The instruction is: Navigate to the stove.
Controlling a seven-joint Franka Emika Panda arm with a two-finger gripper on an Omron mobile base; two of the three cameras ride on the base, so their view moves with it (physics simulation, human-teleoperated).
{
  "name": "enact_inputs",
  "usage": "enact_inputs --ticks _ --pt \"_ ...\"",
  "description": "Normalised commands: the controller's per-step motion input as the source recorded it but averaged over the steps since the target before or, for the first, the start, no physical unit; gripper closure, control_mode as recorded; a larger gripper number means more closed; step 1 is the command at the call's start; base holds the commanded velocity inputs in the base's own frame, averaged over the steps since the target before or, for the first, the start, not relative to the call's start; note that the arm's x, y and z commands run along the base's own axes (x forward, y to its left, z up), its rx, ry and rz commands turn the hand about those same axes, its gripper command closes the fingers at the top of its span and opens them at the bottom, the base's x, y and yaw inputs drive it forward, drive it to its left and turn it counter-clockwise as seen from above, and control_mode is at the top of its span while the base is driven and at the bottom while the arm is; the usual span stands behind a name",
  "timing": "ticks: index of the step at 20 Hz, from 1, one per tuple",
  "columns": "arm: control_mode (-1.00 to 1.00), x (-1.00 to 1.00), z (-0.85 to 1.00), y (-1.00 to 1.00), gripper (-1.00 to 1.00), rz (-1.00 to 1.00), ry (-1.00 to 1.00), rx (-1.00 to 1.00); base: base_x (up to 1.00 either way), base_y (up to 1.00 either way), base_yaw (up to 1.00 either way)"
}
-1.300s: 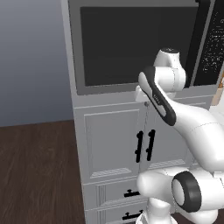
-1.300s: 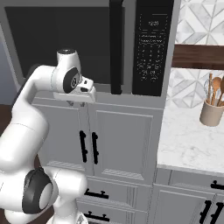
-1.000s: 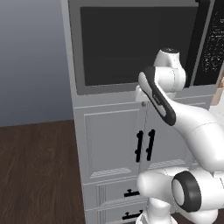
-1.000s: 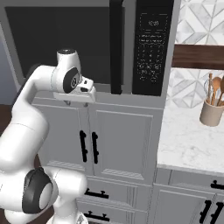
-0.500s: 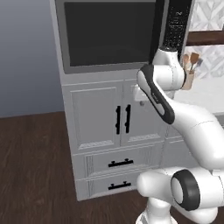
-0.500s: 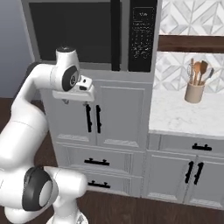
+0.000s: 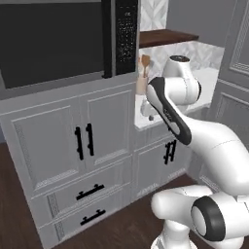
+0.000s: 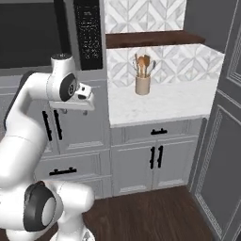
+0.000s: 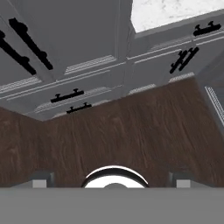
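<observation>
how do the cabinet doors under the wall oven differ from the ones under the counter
The doors under the wall oven are taller and start higher, right below the oven; the doors under the counter are shorter and sit beneath a drawer. The oven doors have two drawers below them; the counter doors reach the base. Both pairs are grey panelled with black vertical handles meeting at the middle.

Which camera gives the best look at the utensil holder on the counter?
The right base view: the utensil holder stands whole and unblocked on the white counter. In the left base view the oven cabinet hides part of it. The hand view catches a corner of the counter.
</observation>
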Motion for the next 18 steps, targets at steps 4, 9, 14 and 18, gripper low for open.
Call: enact_inputs --ticks 4,9,14,18 --pt "1.00 0.00 0.00 0.00 -1.00 0.00 0.00 0.00 0.00 -0.10 -0.78" --pt "1.00 0.00 0.00 0.00 -1.00 0.00 0.00 0.00 0.00 0.00 -0.83" --pt "1.00 0.00 0.00 0.00 -1.00 0.00 0.00 0.00 0.00 0.02 -0.91" --pt "1.00 0.00 0.00 0.00 -1.00 0.00 0.00 0.00 0.00 0.02 -0.92"
